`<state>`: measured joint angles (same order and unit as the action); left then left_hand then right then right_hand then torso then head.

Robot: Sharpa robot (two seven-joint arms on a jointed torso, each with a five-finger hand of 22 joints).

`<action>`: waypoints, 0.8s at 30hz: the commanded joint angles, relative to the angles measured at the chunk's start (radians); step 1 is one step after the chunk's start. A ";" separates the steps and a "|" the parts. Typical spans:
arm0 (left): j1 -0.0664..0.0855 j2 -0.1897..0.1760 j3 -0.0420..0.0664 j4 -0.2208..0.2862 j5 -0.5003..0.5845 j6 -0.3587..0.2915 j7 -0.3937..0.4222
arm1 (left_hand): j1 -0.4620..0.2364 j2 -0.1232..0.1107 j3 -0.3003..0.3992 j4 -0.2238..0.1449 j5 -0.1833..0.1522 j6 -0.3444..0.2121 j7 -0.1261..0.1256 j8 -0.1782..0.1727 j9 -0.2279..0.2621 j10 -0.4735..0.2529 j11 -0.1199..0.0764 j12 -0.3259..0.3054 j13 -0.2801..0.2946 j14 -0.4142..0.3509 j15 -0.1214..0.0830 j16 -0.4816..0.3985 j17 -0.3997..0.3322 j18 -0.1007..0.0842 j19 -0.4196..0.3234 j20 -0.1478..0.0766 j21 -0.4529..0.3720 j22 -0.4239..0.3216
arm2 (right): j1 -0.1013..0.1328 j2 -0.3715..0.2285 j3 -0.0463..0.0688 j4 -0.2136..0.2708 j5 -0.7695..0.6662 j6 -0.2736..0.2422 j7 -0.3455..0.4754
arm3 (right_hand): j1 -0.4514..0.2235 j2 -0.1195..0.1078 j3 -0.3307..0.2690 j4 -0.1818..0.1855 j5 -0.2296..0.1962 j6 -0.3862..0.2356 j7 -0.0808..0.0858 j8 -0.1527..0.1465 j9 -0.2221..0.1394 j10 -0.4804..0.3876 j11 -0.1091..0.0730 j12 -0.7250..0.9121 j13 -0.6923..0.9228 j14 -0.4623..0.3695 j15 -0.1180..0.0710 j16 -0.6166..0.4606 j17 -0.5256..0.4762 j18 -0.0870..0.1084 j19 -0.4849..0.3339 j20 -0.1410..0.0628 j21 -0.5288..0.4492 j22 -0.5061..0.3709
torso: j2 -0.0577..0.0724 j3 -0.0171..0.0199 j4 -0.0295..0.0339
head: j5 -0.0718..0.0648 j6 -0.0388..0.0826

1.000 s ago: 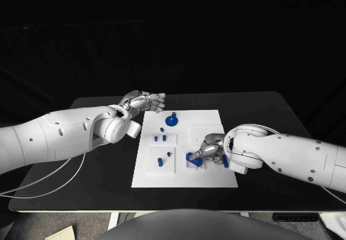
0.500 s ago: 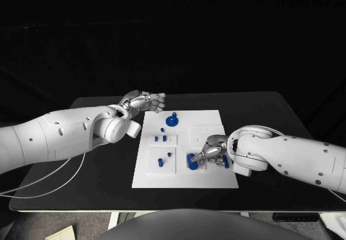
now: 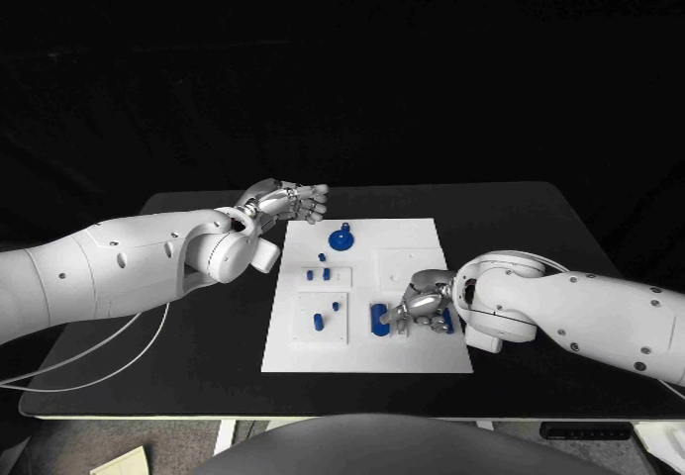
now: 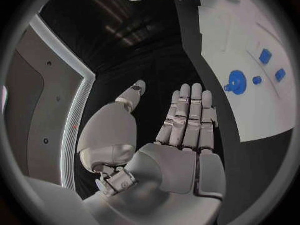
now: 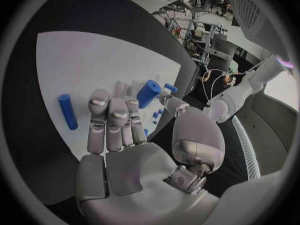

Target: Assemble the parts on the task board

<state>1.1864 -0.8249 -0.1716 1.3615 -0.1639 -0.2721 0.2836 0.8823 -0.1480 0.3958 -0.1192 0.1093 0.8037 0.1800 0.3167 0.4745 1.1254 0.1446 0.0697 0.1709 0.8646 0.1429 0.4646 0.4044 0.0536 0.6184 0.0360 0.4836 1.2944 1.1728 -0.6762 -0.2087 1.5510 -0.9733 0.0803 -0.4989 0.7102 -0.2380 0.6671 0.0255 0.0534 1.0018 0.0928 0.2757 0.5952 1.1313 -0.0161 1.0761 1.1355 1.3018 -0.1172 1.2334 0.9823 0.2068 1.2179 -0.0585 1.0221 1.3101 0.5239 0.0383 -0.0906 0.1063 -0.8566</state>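
right hand [image 3: 417, 305] over task board [image 3: 414, 242] near-right area, shifted slightly nearward, fingers apart, holding nothing | oblong blue part [image 3: 380, 319] lies just beside it, released | left hand [image 3: 290, 202] open, unmoved off board's far-left corner | next part pending

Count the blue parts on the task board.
8: a round part at the far end, three small parts nearer, two pegs on the near-left square, and two long parts beside the right hand, which may hide more.
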 commanded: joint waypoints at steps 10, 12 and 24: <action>0.001 0.000 0.001 0.000 0.001 0.011 0.000 | 0.001 0.012 0.000 -0.007 0.006 -0.005 0.001 0.006 -0.001 -0.005 0.000 0.001 -0.002 0.000 0.002 -0.004 0.002 0.013 0.002 0.009 -0.006 0.002 | 0.000 -0.011 0.000 0.019 -0.011 -0.009 0.078 | 0.148 0.050 -0.054 -0.163 -0.004 0.018 -0.005 0.009 0.013 0.015 -0.007 -0.001 0.005 0.003 -0.012 -0.004 0.007 0.055 0.003 -0.005 0.008 0.008 | 0.001 -0.0001 -0.0001 | 0.001 -0.001; 0.001 0.001 0.001 0.001 0.001 0.013 0.000 | 0.002 0.015 0.001 -0.007 0.006 -0.005 0.001 0.006 -0.001 -0.005 0.000 0.001 -0.002 0.001 0.002 -0.005 0.003 0.013 0.002 0.008 -0.006 0.003 | 0.000 -0.010 0.000 0.017 -0.016 -0.009 0.074 | 0.160 0.054 -0.062 -0.181 -0.004 0.020 -0.006 0.009 0.013 0.016 -0.008 -0.002 0.005 0.003 -0.013 -0.004 0.007 0.055 0.003 -0.004 0.008 0.007 | 0.001 -0.0002 0.0000 | 0.001 -0.001; 0.001 0.001 0.001 0.001 0.001 0.014 -0.001 | 0.005 0.021 0.000 -0.011 0.007 -0.005 0.001 0.007 -0.002 -0.005 0.000 0.001 -0.002 0.001 0.002 -0.007 0.005 0.013 0.002 0.009 -0.008 0.004 | 0.000 -0.001 0.000 0.005 -0.021 -0.024 0.044 | 0.178 0.110 -0.063 -0.210 -0.004 0.032 -0.008 0.010 0.013 0.025 -0.010 -0.007 0.004 0.004 -0.014 -0.006 0.008 0.055 0.006 0.003 0.005 0.004 | 0.001 -0.0001 0.0009 | -0.001 -0.005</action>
<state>1.1864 -0.8257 -0.1716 1.3605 -0.1640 -0.2710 0.2778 0.8849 -0.1374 0.3960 -0.1250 0.1131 0.8037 0.1800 0.3167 0.4737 1.1254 0.1446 0.0696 0.1701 0.8646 0.1428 0.4608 0.4087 0.0517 0.6220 0.0396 0.4797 1.2980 1.1728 -0.6788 -0.2087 1.5583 -0.9798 0.0651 -0.4473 0.8857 -0.1375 0.6059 -0.1823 0.0535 1.0235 0.0825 0.2814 0.6084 1.1476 -0.0251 1.0746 1.1399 1.3036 -0.1238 1.2336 0.9893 0.2068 1.2220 -0.0592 1.0262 1.3101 0.5246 0.0382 -0.0899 0.1058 -0.8606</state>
